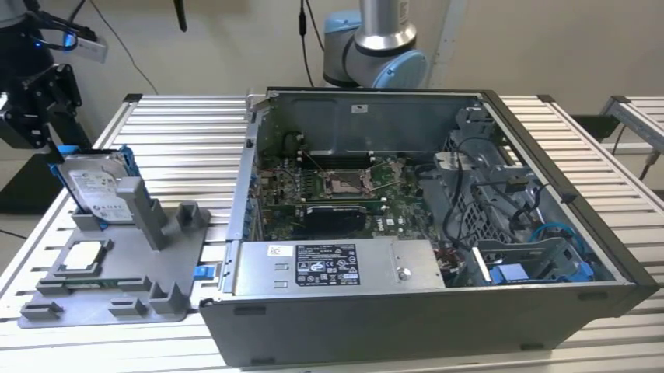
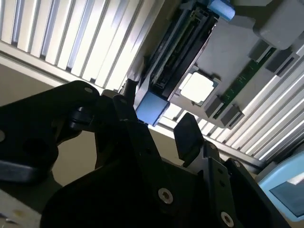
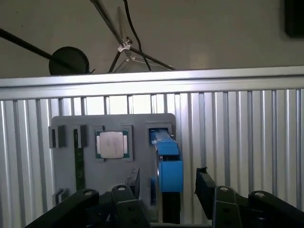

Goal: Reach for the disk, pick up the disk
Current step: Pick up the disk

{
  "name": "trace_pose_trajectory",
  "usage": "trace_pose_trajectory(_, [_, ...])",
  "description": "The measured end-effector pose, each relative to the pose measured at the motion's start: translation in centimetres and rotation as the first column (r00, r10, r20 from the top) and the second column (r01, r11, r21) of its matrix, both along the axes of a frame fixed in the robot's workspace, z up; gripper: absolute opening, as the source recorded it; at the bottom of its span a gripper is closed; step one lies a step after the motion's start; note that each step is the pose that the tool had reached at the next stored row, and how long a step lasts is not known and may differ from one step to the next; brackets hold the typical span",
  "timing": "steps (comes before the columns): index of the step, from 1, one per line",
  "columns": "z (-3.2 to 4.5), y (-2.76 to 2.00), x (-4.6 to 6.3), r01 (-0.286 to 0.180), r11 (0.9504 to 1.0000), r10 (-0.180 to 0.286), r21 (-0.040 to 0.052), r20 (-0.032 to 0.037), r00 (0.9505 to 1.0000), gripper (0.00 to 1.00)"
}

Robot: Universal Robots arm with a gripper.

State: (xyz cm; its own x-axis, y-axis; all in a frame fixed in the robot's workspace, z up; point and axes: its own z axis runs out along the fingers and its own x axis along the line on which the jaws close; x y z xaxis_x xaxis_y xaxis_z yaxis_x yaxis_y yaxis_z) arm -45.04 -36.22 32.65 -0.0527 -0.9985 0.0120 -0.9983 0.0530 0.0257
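The disk [image 1: 96,185] stands on edge in a slot of the grey holder [image 1: 166,268], its silver face and white label framed by a blue bracket. My black gripper [image 1: 43,132] hangs just above the disk's top corner, at the exterior view's left. In the first wrist view the disk's blue bracket [image 3: 169,167] lies between my fingertips, one finger [image 3: 133,183] on each side with gaps. The gripper [image 3: 168,187] is open and holds nothing. In the second wrist view the bracket end [image 2: 152,107] sits in front of the open gripper [image 2: 156,121].
A square silver processor chip [image 1: 85,256] lies in the holder beside the disk. An open computer case [image 1: 415,233] takes up the middle of the slatted metal table [image 1: 186,132]. The table's edge runs close beside the holder [image 3: 142,78].
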Motion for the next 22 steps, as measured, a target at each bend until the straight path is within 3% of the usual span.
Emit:
trace_pose_trajectory(8, [-0.21,0.00,0.0,0.000,1.0000,0.000,0.0001,0.0003,1.0000,1.00])
trace_pose_trajectory(22, [-2.73,-0.04,0.3,-0.012,0.9999,0.012,0.0000,0.0002,0.9999,1.00])
